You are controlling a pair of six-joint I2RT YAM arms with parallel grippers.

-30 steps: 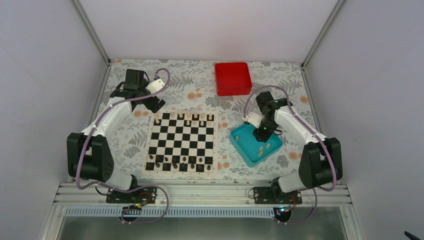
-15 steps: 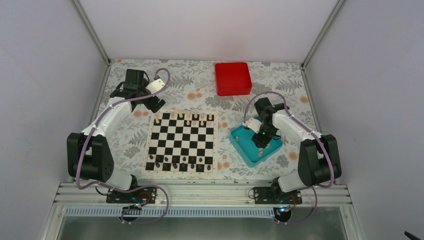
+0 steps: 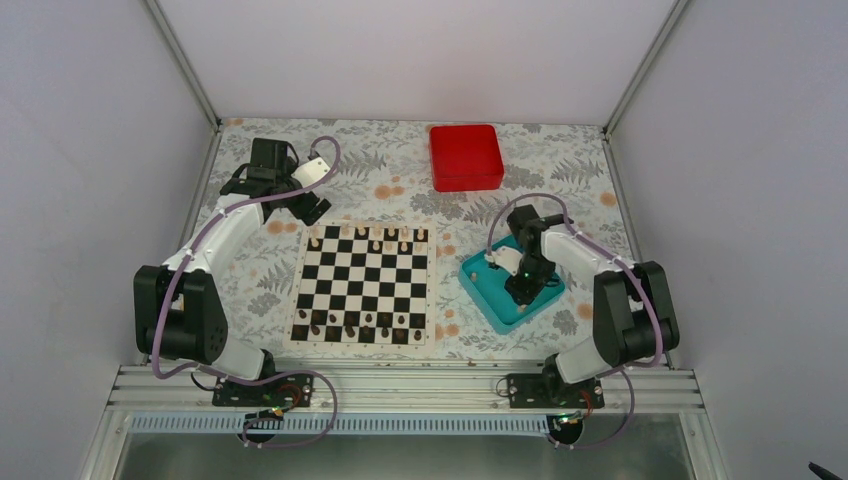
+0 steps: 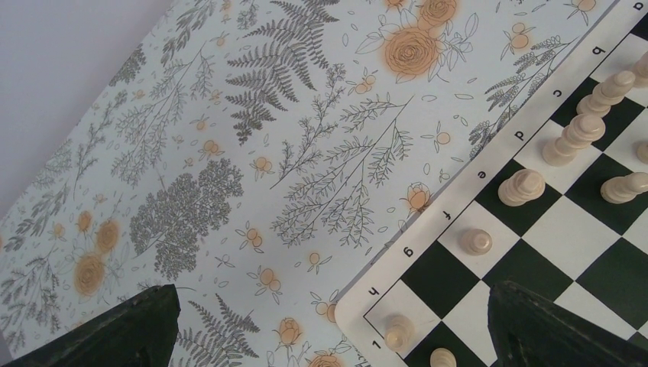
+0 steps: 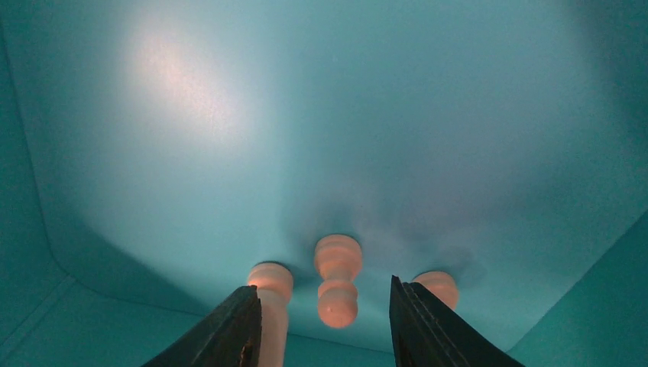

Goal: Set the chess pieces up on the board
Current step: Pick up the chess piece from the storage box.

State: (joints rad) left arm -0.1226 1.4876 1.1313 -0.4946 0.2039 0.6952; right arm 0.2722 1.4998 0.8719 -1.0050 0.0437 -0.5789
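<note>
The black-and-white board [image 3: 364, 285] lies mid-table, with several cream pieces on its far rows and dark pieces on its near row. My right gripper [image 3: 521, 290] is down inside the teal tray [image 3: 484, 288], open. In the right wrist view a cream pawn [image 5: 337, 279] lies between the two open fingers, with another cream piece [image 5: 269, 306] by the left finger and a third [image 5: 439, 285] by the right finger. My left gripper [image 3: 310, 208] hovers open and empty past the board's far-left corner; its view shows that corner [image 4: 386, 294] with cream pieces [image 4: 522, 186].
A red box [image 3: 466, 156] sits at the back of the table. The teal tray's walls [image 5: 46, 313] close in around my right fingers. The floral tablecloth [image 4: 252, 153] surrounds the board.
My right gripper has moved nearer and lower into the teal tray, down over the cream pieces. The left arm has not moved.
</note>
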